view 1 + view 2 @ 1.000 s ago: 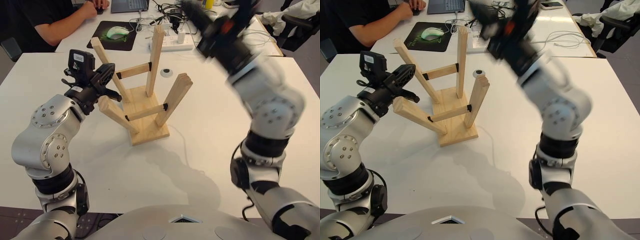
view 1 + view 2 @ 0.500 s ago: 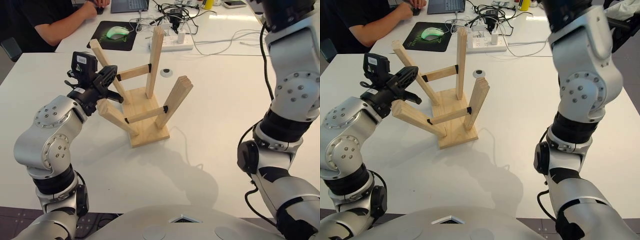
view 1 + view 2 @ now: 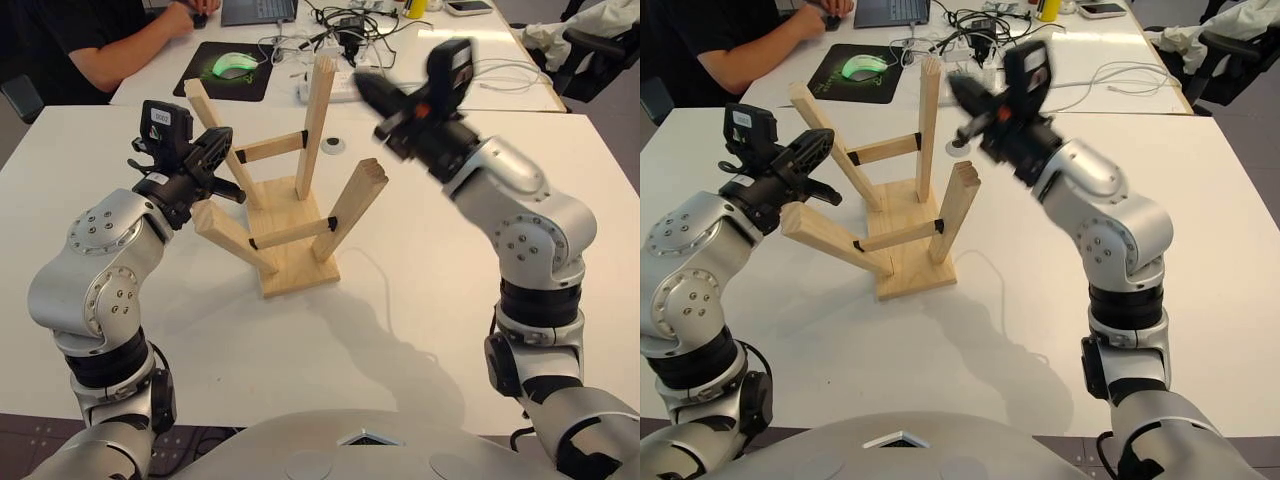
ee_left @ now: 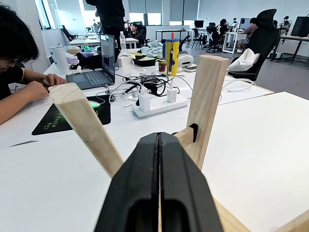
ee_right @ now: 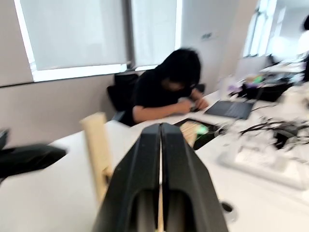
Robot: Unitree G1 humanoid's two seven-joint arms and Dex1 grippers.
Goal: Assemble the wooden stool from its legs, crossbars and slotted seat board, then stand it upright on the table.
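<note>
The stool (image 3: 290,215) sits upside down near the middle of the white table (image 3: 430,300), with its seat board (image 3: 300,268) down on the tabletop and four legs pointing up and splaying outward. The tall leg (image 3: 313,125) rises almost straight, while the near-left leg (image 3: 235,238) leans low toward the robot's left. Two crossbars show: one (image 3: 268,146) bridges the far pair of legs and the other (image 3: 290,230) bridges the near pair, each with dark ends where it meets a leg. Judged from this, the joining work is largely or wholly done, though how firmly the legs are seated in the board cannot be told, and their uneven splay hints that some joints may be loose. What remains is to turn the stool over and stand it on its feet. The left gripper (image 3: 215,150) hangs just beyond the tip of the near-left leg, fingers pressed together with nothing between them. The right gripper (image 3: 372,90) is in the air above the table on the stool's far right side, near the top of the tall leg without touching it, its fingers likewise closed and empty.
</note>
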